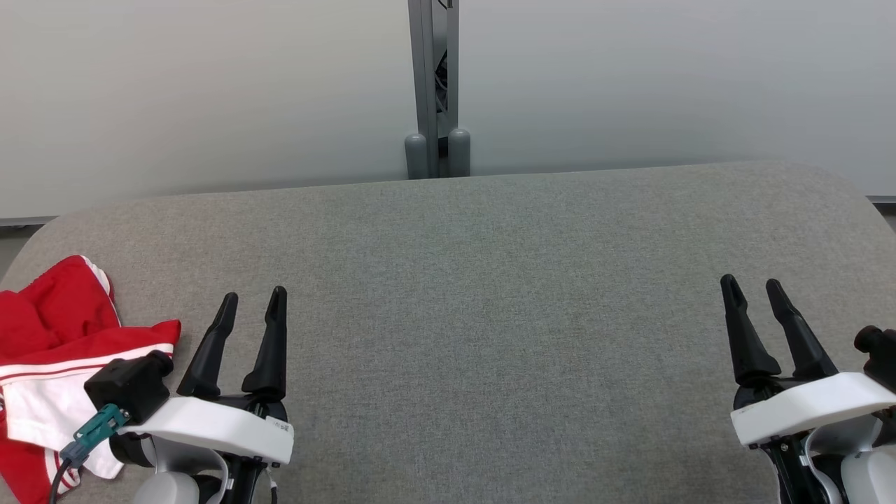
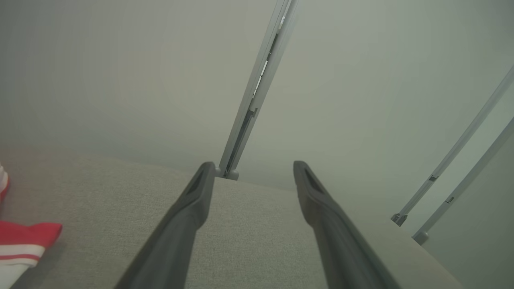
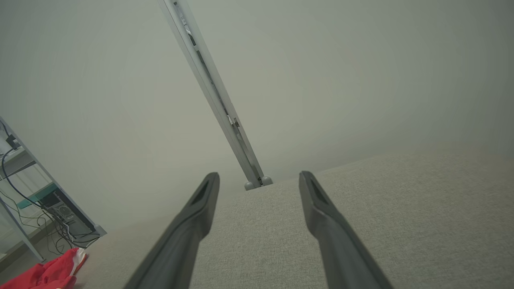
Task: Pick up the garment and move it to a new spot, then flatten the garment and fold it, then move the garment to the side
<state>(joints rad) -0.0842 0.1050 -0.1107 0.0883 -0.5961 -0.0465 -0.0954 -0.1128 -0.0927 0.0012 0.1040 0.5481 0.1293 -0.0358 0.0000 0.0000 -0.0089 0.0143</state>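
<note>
The garment (image 1: 49,350) is red with white stripes and a white panel, lying crumpled at the left edge of the grey table (image 1: 490,280). A corner of the garment (image 2: 24,241) shows at the left of the left wrist view, and the garment (image 3: 52,273) sits far off at the lower left of the right wrist view. My left gripper (image 1: 253,301) stands open just to the right of the cloth, holding nothing. My right gripper (image 1: 750,285) is open at the table's right side, far from the cloth. In their own wrist views the left gripper (image 2: 251,168) and the right gripper (image 3: 259,178) have spread fingers with only table between them.
A pale partition wall with a grey upright post (image 1: 434,84) runs behind the table's far edge. A shelf with cables (image 3: 36,208) stands beyond the table's left end. Grey fabric stretches between the two grippers.
</note>
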